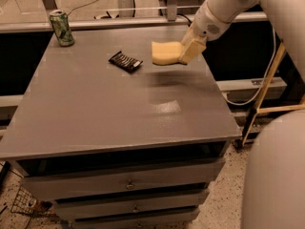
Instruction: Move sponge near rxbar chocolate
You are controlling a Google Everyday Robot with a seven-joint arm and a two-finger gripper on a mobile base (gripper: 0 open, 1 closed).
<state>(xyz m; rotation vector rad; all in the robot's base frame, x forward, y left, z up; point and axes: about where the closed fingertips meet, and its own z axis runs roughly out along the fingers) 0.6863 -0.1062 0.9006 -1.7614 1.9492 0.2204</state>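
The arm slants down from upper right; its gripper (184, 56) clamps the sponge (164, 52) above the bench (114, 113), with the rxbar chocolate (125, 61) near its left.

Jaws holding the sponge (166, 53) above the back of the table (119, 113).
The jaws, at the end of the white arm (224, 8), pinch the sponge's right end and hold it clear of the surface, with its shadow below. The rxbar chocolate (125, 61) lies flat just left of the sponge's free end, farther from the jaws. A green can (62, 27) stands well apart beyond it.
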